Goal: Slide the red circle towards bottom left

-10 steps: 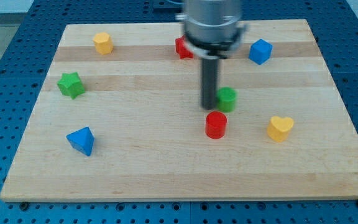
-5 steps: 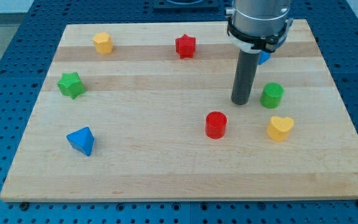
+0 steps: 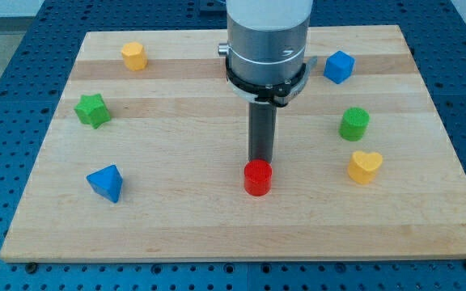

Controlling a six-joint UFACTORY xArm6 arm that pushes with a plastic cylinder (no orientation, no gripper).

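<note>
The red circle point(image 3: 258, 178) is a short red cylinder standing on the wooden board point(image 3: 176, 218), a little below the board's middle. My tip point(image 3: 260, 160) is right at the circle's top edge, on its side towards the view's top, touching it or nearly so. The rod runs straight up from there into the grey arm body point(image 3: 267, 40). The red star seen earlier is hidden behind the arm.
A green cylinder point(image 3: 353, 124) and a yellow heart point(image 3: 365, 166) lie to the right. A blue cube point(image 3: 339, 66) is at the top right, a yellow hexagon point(image 3: 134, 56) at the top left, a green star point(image 3: 92, 109) at the left, a blue triangle point(image 3: 106, 183) at the lower left.
My tip pushed the green cylinder to the right, then swung left to just above the red circle. The red circle has slid left and slightly down.
</note>
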